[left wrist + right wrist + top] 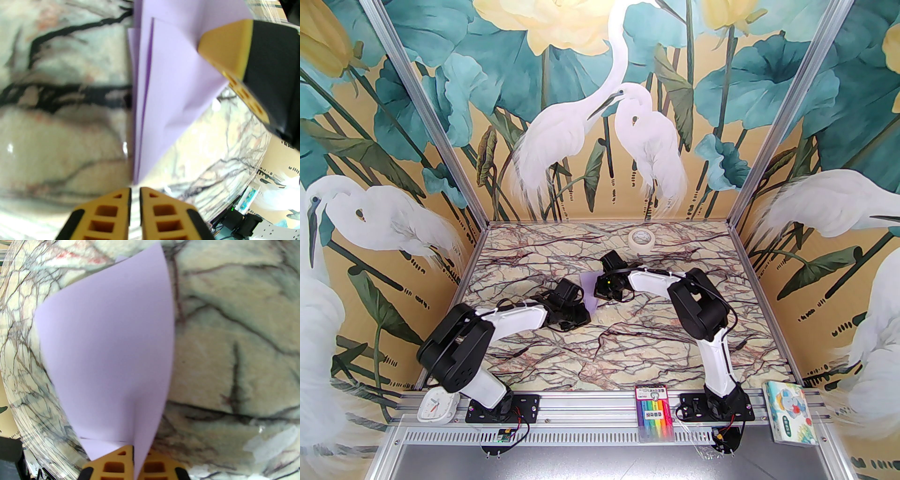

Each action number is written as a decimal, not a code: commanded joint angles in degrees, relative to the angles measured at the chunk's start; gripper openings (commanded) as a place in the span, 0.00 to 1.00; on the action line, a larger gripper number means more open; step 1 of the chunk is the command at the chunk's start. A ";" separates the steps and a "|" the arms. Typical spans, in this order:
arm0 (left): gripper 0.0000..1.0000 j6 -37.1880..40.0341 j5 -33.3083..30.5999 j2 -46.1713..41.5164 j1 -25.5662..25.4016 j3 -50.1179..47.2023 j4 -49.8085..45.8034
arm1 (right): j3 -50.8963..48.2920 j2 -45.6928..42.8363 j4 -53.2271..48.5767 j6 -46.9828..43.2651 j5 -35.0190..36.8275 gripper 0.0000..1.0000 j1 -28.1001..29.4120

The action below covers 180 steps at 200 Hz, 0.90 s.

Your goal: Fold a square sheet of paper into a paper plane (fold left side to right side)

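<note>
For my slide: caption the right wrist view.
Right claw shut on the folded pale lavender paper plane, veined marble tabletop behind.

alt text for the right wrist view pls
Folded lavender paper, pinched at its lower end by the shut right hand, widens upward across the frame. Behind it lies a veined marble table.

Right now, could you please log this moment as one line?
right gripper: shut on paper plane | left gripper: jaws barely apart at its tip, grip unclear
</note>
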 commanded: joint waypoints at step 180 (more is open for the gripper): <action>0.13 -0.87 6.53 17.40 6.30 14.90 7.89 | 0.34 -3.21 -4.30 2.81 5.61 0.00 0.06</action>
